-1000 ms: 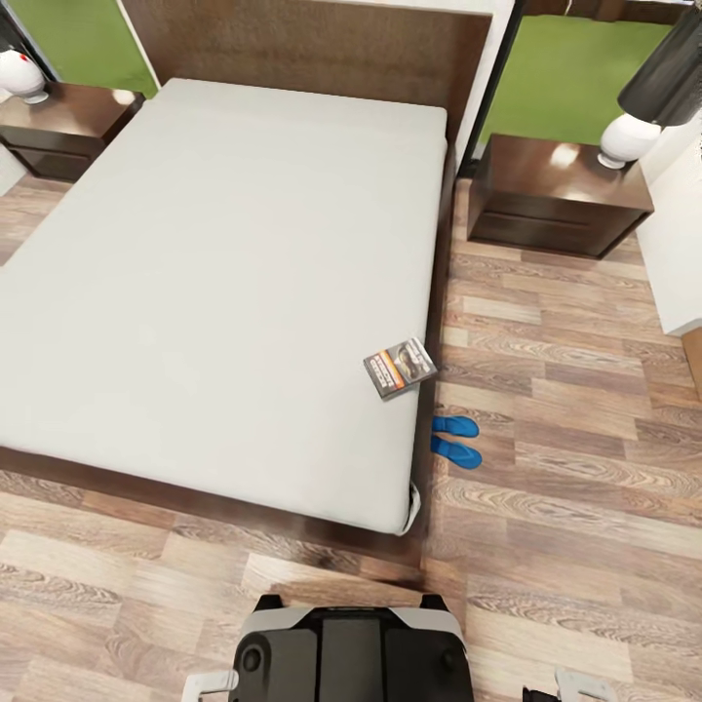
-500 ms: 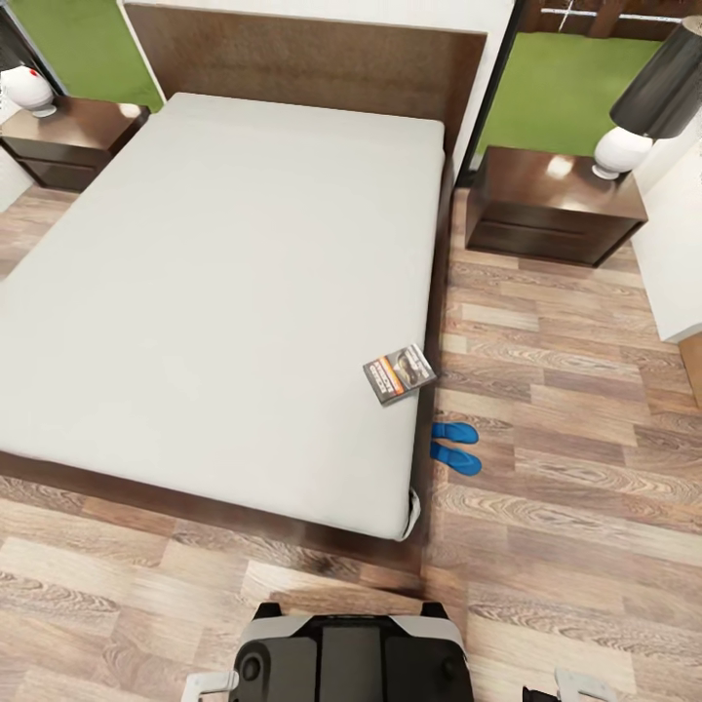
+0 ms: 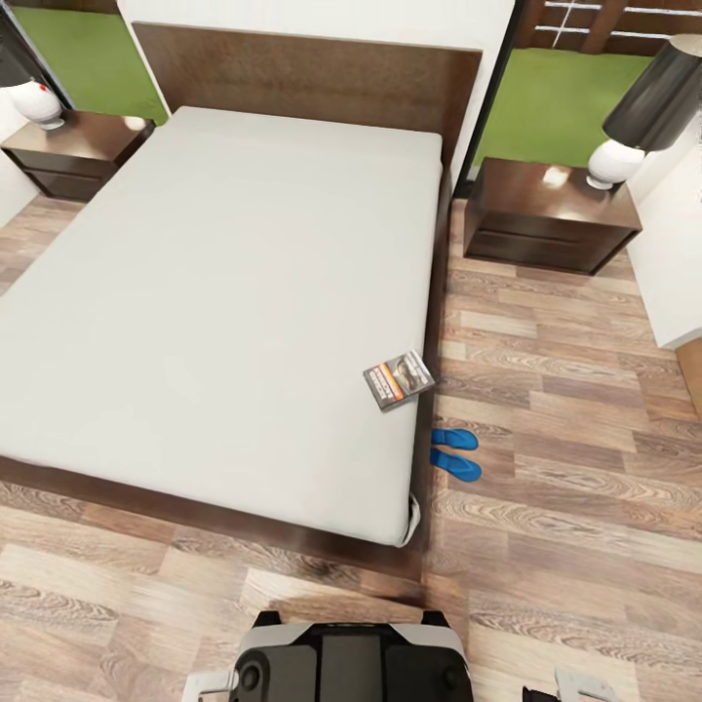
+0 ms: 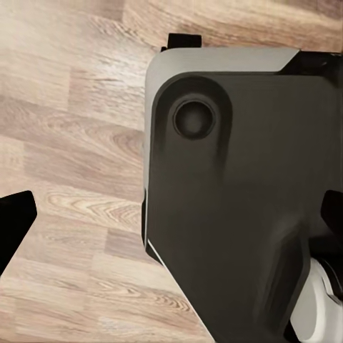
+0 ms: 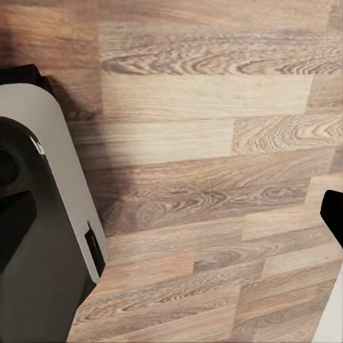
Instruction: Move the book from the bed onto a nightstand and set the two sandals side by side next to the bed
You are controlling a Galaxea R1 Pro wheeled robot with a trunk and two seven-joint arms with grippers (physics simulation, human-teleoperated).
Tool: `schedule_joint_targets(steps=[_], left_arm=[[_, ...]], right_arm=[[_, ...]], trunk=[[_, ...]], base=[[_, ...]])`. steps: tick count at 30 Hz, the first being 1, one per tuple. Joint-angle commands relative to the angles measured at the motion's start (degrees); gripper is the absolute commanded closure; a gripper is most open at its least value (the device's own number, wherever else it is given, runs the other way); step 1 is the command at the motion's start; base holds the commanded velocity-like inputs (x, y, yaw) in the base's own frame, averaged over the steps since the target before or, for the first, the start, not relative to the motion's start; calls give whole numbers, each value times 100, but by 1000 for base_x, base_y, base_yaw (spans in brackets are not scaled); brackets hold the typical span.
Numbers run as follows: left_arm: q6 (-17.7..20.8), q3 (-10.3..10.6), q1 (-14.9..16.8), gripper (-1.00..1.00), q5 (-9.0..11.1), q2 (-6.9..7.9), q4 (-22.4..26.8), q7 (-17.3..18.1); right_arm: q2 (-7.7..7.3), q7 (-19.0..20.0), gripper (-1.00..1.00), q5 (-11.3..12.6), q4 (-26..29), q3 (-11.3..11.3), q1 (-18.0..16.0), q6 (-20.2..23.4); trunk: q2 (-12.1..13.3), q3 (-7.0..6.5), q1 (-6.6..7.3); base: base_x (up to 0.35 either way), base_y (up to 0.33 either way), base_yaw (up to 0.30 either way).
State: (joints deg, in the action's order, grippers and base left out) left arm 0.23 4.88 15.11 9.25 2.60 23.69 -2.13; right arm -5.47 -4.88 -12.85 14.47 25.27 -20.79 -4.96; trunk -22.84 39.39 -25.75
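Far ahead of pincers, book [image 3: 399,378].

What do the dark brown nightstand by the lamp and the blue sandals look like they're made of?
The dark reddish-brown nightstand looks like glossy polished wood: its top shows a bright spot of glare. The two flat blue sandals look like matte foam or rubber, though that is uncertain.

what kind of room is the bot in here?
A bedroom, by the look of it: a large bed with a dark headboard, a nightstand on each side with a lamp, and wood-plank flooring.
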Motion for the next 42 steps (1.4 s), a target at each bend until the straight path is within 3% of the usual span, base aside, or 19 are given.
schedule_joint_targets(steps=[1,34,42], left_arm=[[1,46,1,-100,59,6,4,-23],[-5,50,1,-100,59,4,4,-21],[-5,154,1,-100,59,4,4,-23]], right_arm=[[2,-8,-100,-59,-8,41,-4,-23],[20,-16,-100,-59,-15,64,-4,-137],[20,-20,-100,-59,-22,71,-4,-203]], trunk=[[-7,-4,-3],[-7,-310,-3],[-7,-384,-3]], base=[[0,0,0],[0,0,0],[0,0,0]])
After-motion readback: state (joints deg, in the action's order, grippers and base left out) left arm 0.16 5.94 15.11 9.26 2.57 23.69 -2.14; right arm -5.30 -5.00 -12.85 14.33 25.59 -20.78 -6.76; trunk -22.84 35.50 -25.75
